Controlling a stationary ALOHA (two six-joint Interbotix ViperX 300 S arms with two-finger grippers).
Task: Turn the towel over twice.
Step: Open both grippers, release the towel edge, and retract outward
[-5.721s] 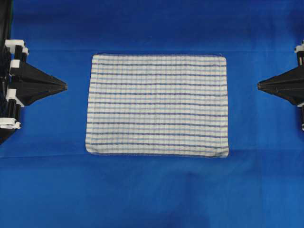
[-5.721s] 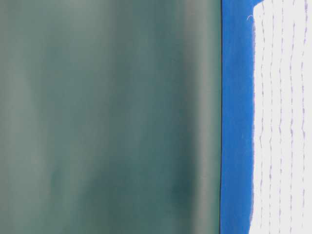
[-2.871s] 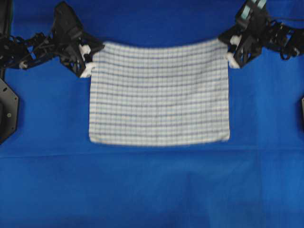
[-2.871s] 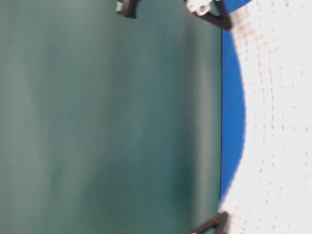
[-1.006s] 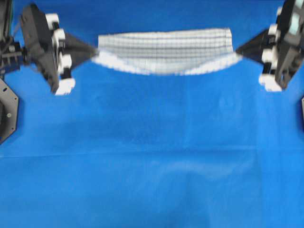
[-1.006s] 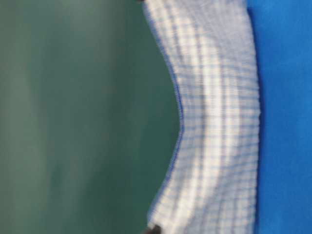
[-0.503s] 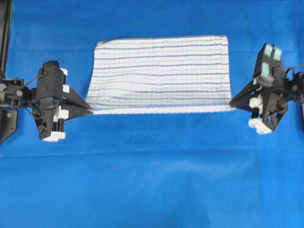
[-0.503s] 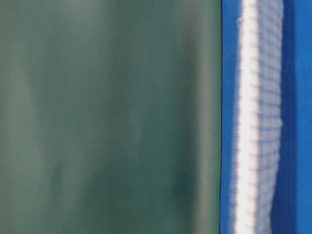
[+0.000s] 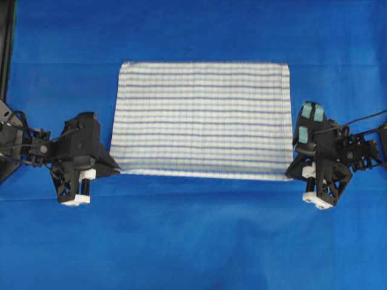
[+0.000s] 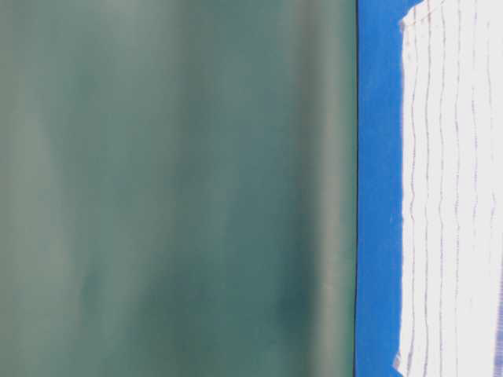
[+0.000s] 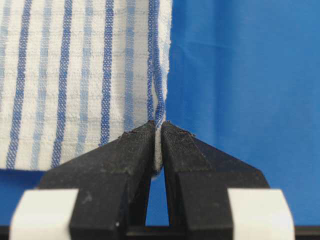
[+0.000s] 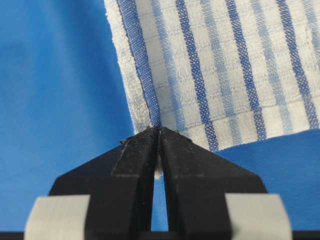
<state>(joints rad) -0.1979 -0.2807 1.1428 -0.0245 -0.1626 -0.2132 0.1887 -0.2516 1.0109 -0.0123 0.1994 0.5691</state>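
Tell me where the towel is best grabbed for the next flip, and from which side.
Probably by its two near corners, one claw each, coming in from the outer sides. Apart from the near edge, which the claws hold up, the towel lies flat on the blue sheet, so only edges and corners offer a pinch. The left claw and right claw are shut on those corners now, which shows the thin hem fits between the fingertips.

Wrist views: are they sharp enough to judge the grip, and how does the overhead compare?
Left wrist view: crisp weave on the striped white cloth towel, left gripper in focus. Right wrist view: equally sharp at the right gripper. Overhead view: softer, evenly lit, no glare.
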